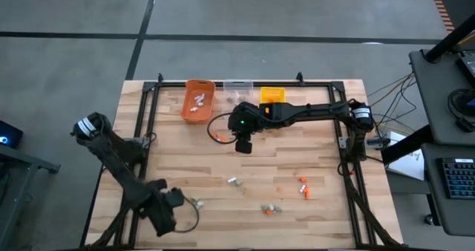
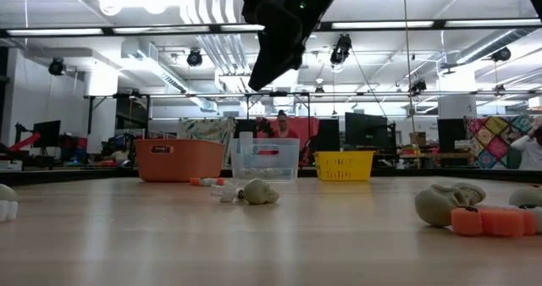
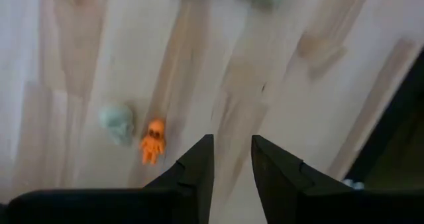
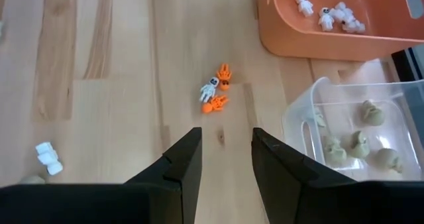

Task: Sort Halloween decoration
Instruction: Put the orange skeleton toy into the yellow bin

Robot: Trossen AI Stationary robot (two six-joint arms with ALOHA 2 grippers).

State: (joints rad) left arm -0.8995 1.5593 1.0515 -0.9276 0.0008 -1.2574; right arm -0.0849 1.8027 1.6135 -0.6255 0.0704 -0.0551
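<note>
Small Halloween trinkets lie scattered on the wooden table: an orange and white cluster (image 1: 219, 137), a white one (image 1: 234, 181), a grey and orange pair (image 1: 271, 209) and orange ones (image 1: 303, 184). My right gripper (image 1: 243, 145) hangs open above the table just right of the cluster; in its wrist view the fingers (image 4: 225, 151) point toward a white skeleton and orange pieces (image 4: 215, 95). My left gripper (image 1: 165, 215) is low at the near left, pointing down, open and with nothing in it (image 3: 232, 159). An orange figure (image 3: 152, 142) and a grey skull (image 3: 118, 122) lie beside it.
Three bins stand along the far edge: an orange bin (image 1: 199, 101) holding white trinkets (image 4: 324, 15), a clear bin (image 1: 237, 93) holding grey skulls (image 4: 361, 141), and a yellow bin (image 1: 272, 95). A black frame (image 1: 148, 117) borders the table. Bare wood lies mid-table.
</note>
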